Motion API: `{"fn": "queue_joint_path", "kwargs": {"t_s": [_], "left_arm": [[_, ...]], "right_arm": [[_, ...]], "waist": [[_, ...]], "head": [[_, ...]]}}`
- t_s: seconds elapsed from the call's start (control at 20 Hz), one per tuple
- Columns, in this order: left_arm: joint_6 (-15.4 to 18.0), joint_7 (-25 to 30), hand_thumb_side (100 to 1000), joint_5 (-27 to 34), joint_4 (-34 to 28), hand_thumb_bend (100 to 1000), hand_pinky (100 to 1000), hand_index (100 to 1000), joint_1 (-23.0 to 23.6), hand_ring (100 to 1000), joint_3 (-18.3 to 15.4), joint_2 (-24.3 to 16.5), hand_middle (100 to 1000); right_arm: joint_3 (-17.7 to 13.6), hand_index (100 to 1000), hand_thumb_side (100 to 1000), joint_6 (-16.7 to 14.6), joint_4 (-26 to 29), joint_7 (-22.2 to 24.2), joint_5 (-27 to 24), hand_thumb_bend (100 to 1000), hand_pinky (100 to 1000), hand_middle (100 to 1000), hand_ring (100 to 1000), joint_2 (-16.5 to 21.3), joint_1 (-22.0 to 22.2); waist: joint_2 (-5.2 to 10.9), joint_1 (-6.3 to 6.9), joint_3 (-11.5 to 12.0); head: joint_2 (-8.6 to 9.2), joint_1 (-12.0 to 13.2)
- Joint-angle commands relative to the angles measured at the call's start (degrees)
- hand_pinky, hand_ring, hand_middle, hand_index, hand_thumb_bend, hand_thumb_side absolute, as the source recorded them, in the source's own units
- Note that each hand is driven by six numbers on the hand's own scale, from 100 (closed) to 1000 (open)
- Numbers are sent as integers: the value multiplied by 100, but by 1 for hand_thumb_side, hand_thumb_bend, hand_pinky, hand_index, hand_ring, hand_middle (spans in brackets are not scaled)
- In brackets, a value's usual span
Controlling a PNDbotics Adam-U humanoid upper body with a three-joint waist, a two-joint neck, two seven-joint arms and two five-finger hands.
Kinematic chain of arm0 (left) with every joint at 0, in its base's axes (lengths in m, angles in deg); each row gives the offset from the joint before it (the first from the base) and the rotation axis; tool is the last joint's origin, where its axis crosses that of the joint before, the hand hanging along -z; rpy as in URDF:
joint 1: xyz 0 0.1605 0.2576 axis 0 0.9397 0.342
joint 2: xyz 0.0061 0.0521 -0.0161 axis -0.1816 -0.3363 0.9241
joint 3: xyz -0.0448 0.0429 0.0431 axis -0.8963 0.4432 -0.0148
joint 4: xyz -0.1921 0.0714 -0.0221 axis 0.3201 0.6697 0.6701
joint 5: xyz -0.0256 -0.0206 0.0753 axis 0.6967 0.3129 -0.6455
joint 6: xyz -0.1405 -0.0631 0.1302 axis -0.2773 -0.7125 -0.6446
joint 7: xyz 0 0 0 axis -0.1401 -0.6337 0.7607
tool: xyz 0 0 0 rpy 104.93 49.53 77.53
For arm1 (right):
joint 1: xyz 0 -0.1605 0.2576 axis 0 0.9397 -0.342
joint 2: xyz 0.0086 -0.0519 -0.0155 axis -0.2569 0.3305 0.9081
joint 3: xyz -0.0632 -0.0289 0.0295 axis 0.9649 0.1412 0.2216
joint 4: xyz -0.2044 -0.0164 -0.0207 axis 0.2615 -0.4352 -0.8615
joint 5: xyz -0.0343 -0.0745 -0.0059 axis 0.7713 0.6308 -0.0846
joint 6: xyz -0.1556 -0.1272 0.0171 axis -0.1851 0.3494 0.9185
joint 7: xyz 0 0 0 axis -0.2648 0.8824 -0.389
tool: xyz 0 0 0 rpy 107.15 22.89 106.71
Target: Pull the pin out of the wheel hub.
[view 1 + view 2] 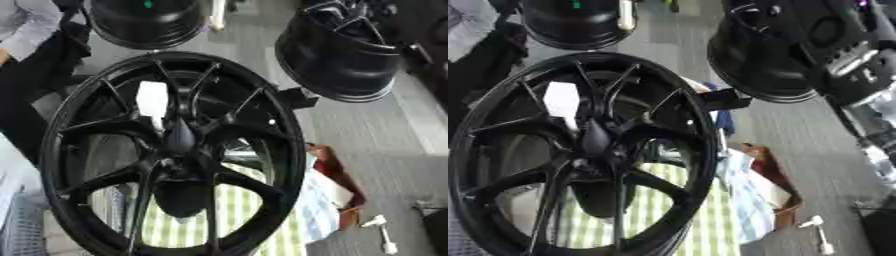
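Right arm (852, 67): one, black casing with silver joints, seen partly in the left eye view, more fully in the right eye view. It entered along the right edge of that view and ran upward toward the upper right corner, tilted slightly inward. Silver banded joint sections showed at mid-length and again lower down by the edge.
Right hand: the arm's far end merged with dark shapes near the top edge; its pose could not be read.
Left arm, left hand: neither showed in either view.

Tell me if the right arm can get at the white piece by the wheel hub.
Probably yes: the white piece sits exposed beside the hub, nothing covering it; the right arm is off to the right, its hand unseen.
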State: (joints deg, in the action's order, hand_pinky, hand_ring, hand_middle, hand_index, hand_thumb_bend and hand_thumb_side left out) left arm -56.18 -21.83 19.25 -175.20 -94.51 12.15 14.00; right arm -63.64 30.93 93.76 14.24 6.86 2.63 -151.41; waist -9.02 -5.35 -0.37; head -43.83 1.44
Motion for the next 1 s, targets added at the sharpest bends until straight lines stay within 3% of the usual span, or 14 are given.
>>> {"fn": "queue_joint_path", "kwargs": {"t_s": [0.05, 0.25, 0.4, 0.65, 1.0], "left_arm": [[20, -45, 615, -40, -95, 693, 815, 902, -10, 886, -96, -225, 810], [45, -79, 615, -76, -95, 694, 815, 903, 31, 886, -126, -268, 809], [51, -90, 615, -86, -95, 695, 814, 902, 54, 885, -133, -272, 809], [43, -86, 614, -92, -95, 696, 814, 902, 59, 884, -126, -267, 809], [38, -91, 615, -96, -95, 696, 814, 902, 82, 883, -134, -246, 809]], "right_arm": [[-433, 366, 100, 65, -2, -316, 87, 100, 682, 253, 521, 719, 89], [-973, 370, 100, 205, -312, -840, 483, 100, 685, 258, 522, 1274, 442], [-1353, 372, 100, 291, -610, -1237, 924, 100, 685, 257, 520, 1474, 601], [-1881, 377, 100, 489, -1138, -1816, 1478, 100, 688, 262, 523, 1682, 788], [-2293, 392, 100, 869, -1726, -2572, 2316, 100, 693, 278, 528, 1738, 851]], "waist": [[99, 61, -29], [78, 98, -89], [58, 131, -122], [25, 176, -152], [-3, 236, -154]], "head": [[-29, 82], [-29, 167], [-29, 205], [-29, 229], [-29, 215]]}}
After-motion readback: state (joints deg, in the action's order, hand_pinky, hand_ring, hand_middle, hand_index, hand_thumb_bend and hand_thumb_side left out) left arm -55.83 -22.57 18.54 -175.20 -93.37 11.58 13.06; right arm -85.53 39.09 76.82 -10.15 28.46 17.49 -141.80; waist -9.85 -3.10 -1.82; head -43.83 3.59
